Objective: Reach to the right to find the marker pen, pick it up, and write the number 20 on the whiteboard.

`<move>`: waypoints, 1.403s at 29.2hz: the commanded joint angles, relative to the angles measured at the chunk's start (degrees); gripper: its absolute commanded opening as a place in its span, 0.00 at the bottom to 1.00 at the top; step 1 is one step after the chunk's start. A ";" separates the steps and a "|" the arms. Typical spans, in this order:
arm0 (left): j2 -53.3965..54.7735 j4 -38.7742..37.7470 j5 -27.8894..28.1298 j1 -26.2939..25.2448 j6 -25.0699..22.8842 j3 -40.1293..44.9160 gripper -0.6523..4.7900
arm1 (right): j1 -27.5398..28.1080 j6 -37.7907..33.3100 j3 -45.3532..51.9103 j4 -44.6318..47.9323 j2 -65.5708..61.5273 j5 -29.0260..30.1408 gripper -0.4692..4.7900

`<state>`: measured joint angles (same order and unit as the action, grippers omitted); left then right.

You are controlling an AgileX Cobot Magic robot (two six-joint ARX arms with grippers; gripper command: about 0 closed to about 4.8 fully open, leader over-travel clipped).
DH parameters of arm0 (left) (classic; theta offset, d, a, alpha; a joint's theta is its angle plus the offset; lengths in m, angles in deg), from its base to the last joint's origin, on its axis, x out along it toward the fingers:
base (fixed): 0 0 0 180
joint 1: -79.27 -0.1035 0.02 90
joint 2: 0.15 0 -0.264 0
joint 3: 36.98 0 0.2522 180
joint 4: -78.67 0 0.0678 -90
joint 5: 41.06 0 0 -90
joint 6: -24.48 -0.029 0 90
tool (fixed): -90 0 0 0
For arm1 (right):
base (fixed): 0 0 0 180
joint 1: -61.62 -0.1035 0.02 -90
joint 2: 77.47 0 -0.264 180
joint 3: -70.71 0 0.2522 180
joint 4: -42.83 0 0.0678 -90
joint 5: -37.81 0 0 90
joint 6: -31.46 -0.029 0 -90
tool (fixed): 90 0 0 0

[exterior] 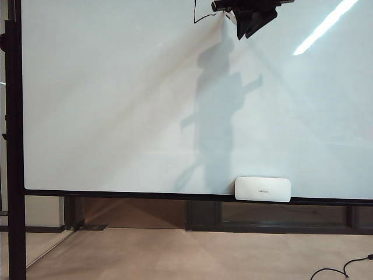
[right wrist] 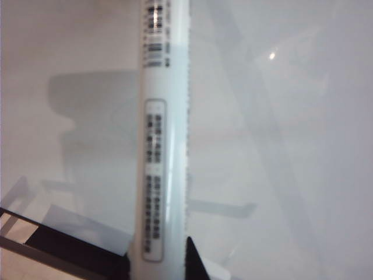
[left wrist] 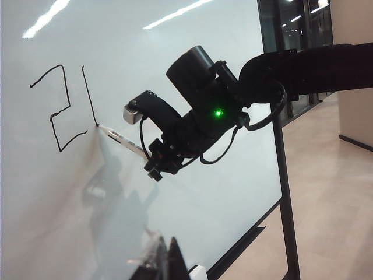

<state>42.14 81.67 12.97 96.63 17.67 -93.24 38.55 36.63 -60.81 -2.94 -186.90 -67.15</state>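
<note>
The right arm is matte black with a rounded cylinder housing, a small green light, looping black cables and a silver block near its fingers.

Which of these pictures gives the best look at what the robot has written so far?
The left wrist view: the black marker lines show a finished 2 and one stroke beside it, with the marker pen in the right gripper touching the whiteboard. The exterior view catches only a thin line at the top edge; the right wrist view shows none.
</note>
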 commanded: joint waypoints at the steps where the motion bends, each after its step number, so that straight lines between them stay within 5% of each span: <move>1: -0.15 0.50 0.02 0.04 -0.28 -0.35 0.11 | 0.09 -0.70 -0.13 -0.42 0.07 -0.57 0.09; 22: -0.15 0.50 0.15 0.04 -0.70 -0.35 0.11 | 0.83 -0.70 -0.13 -0.35 0.07 -0.37 0.09; 41: -0.15 0.44 0.20 0.04 -1.44 -0.35 0.11 | 3.04 -0.66 -0.13 -2.36 0.42 -5.90 0.09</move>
<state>42.14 81.67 13.13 96.63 16.58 -93.24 40.89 36.65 -60.72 -5.93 -186.90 -71.72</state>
